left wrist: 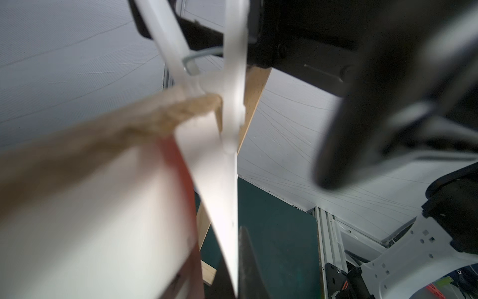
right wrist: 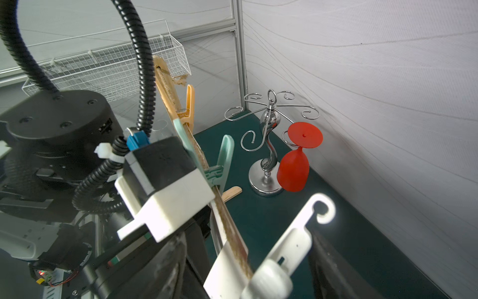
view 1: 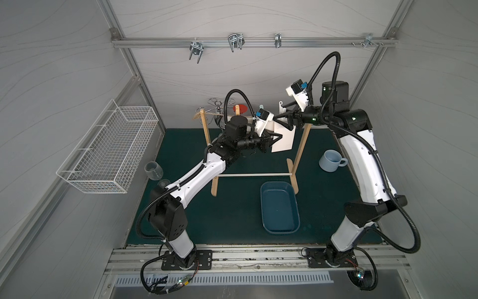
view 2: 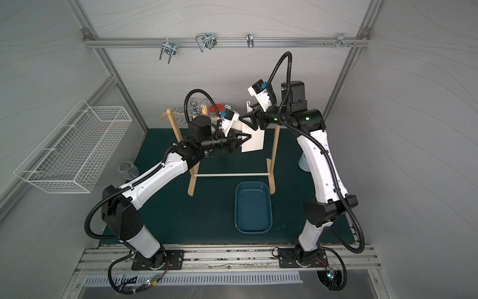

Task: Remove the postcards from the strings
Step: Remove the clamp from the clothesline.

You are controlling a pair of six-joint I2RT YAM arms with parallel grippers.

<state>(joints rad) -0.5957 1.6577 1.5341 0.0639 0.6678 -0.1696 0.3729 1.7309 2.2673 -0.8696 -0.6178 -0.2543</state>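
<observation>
Evidently early going: a card [view 1: 284, 142] hangs on the twine [left wrist: 144, 121], just below the right gripper [view 1: 283, 114] and pinned there by a white peg [right wrist: 297, 233]. The tray [view 1: 262, 204], well off from both grippers toward the arm bases, looks empty, so I judge no card delivered yet. Beyond the left gripper [view 2: 247, 136], an orange peg [right wrist: 190, 103] and a teal peg [right wrist: 226, 155] sit on the twine; whether they hold cards is hidden by the left arm. Left to do, as I read it: free this card, then check those pegs. Right gripper: jaws part-way apart, astride the white peg, not yet squeezing its handles. The peg's mouth has not yet opened off the card. Left gripper: jaws together, clamped on the card's side edge, lower down than the right gripper. Card sits between the two grippers, top edge at the twine.
</observation>
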